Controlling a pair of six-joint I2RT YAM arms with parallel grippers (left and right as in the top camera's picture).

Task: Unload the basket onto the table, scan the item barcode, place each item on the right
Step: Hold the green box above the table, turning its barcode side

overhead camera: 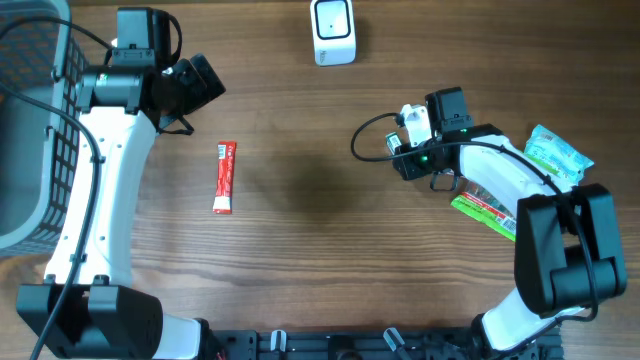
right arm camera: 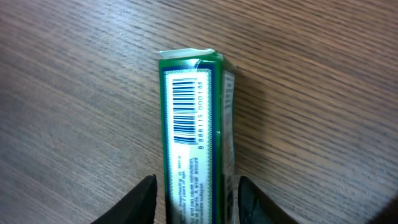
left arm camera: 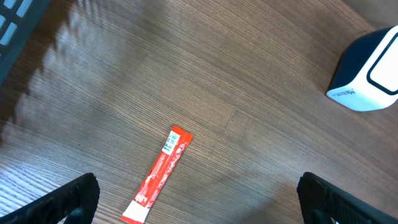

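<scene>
Scan not yet made. Green pack (right arm camera: pixel 193 143) is at the right of the table (overhead camera: pixel 300 200), barcode (right arm camera: pixel 184 106) showing, flanked by the right claw (right arm camera: pixel 197 186) (gripping or not: cannot tell), well apart from the white scanner (overhead camera: pixel 333 30) at far centre. Left claw (left arm camera: pixel 199 202) stands wide apart, holding nothing.

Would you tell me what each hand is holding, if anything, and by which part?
Left hand: nothing, open. Right hand straddles the green box below its barcode; a firm grip cannot be told.
</scene>
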